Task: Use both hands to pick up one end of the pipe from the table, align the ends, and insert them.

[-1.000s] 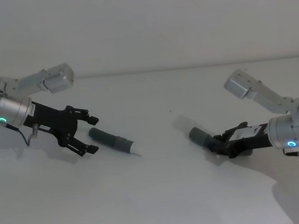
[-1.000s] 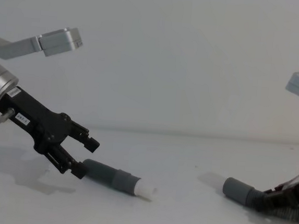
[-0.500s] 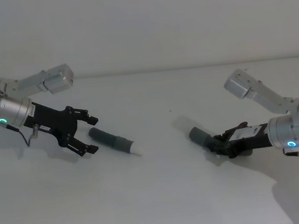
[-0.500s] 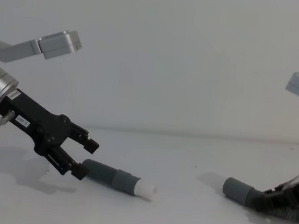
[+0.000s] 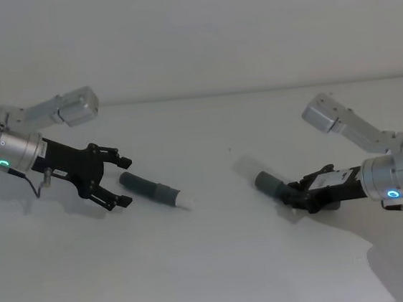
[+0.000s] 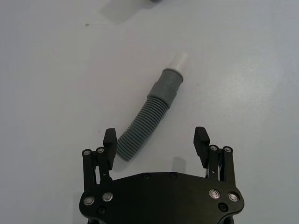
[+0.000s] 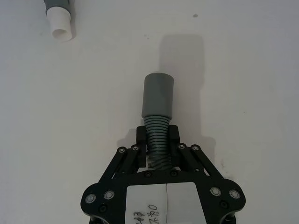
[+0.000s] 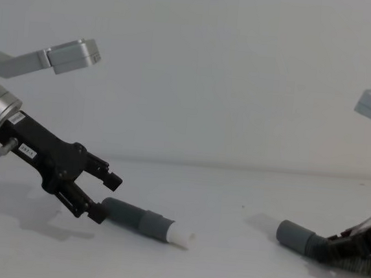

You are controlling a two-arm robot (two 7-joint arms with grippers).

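Two pipes lie on the white table [image 5: 213,265], likely light and floppy. Right gripper [image 7: 158,136] pinches one behind the plain cuff [image 7: 158,95]. Left gripper [image 6: 155,140] is spread near the white-tipped sleeve [image 6: 169,84], probably the stiffer handhold.

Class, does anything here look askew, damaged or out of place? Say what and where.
Nothing is damaged. One oddity: the open left gripper is off-centre, the pipe lying beside one finger instead of midway. The right gripper grips another pipe.

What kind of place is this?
Probably a robot test bench: white table, blank wall, two grey corrugated pipes, the left gripper open, the right gripper shut on one.
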